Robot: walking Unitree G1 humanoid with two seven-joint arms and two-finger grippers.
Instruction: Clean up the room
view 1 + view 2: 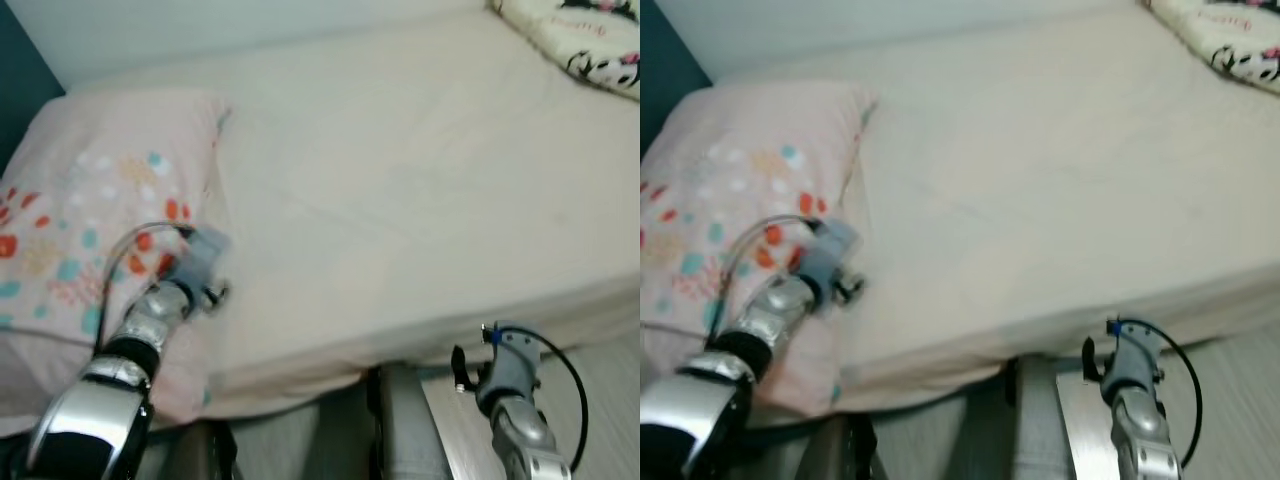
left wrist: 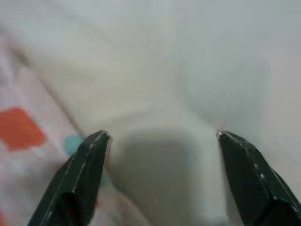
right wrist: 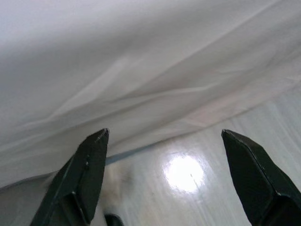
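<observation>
Over the bed (image 1: 420, 180): pillow (image 1: 90, 230) sits at its head.
Left gripper (image 2: 160, 141) and right gripper (image 3: 164, 136) both gape, empty; tidying looks unfinished.

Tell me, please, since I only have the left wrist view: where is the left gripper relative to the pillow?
Observer: The left gripper is open, over the right edge of the floral pillow where it meets the bed sheet.
Operator: Thank you. Is anything else lying on the bed?
Observer: Yes, a patterned blanket sits at the far right corner of the bed.
Operator: And where is the other arm?
Observer: The right gripper is open and low, below the bed's near edge, above the pale floor.
</observation>
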